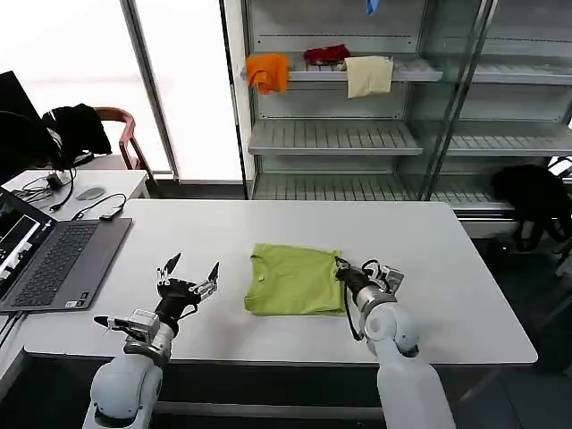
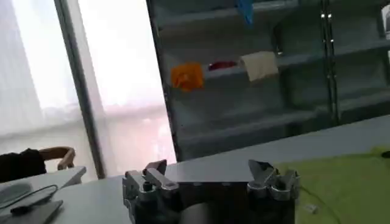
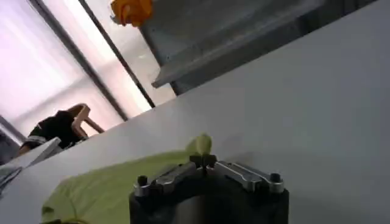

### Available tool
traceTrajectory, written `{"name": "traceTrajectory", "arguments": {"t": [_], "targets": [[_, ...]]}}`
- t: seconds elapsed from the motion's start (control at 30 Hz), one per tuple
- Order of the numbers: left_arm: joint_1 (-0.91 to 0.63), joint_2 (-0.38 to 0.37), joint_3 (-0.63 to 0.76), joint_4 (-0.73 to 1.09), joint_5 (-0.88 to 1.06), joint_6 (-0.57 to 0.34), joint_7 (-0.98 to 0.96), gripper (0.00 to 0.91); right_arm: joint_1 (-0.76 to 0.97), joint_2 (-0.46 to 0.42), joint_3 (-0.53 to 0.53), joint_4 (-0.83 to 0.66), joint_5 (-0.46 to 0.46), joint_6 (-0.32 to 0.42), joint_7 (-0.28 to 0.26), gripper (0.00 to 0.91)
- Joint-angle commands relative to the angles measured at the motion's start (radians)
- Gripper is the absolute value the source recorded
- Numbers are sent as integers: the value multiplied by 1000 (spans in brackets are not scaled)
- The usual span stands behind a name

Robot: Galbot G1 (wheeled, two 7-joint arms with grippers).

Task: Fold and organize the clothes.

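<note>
Head view: the folded green T-shirt (image 1: 295,280) lies mid-table (image 1: 447,268). The right gripper (image 1: 342,268) pinches the T-shirt's right edge, fingers closed on the cloth. The left gripper (image 1: 189,269) hovers just left of it, fingers spread apart.

It looks like a lab or office workroom: a white counter (image 1: 268,223) with an open laptop (image 1: 54,259) beside it, grey metal shelving (image 1: 357,134) behind.
</note>
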State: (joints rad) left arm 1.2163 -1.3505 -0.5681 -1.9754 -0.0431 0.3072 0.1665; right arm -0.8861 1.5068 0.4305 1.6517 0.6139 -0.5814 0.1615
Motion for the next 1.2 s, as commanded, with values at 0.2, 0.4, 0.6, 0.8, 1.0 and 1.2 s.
{"name": "traceTrajectory", "arguments": {"t": [0.2, 0.4, 0.6, 0.8, 1.0, 1.2], "targets": [[32, -4, -7, -14, 2, 0, -5, 907, 54, -46, -18, -37, -196, 2, -78, 907], [52, 0, -19, -31, -4, -2, -6, 907, -15, -21, -39, 74, -407, 3, -146, 907], [58, 3, -25, -25, -12, -5, -10, 907, -129, -51, -69, 178, -509, 5, -211, 907], [58, 1, -22, -19, -17, -8, -11, 907, -240, -74, -64, 222, -624, 35, -269, 907], [59, 2, -21, -4, -24, -19, -17, 907, -292, -81, -58, 234, -717, 54, -269, 907], [67, 6, -23, 0, -27, -28, -21, 907, -325, -81, -32, 261, -691, 67, -224, 907]]}}
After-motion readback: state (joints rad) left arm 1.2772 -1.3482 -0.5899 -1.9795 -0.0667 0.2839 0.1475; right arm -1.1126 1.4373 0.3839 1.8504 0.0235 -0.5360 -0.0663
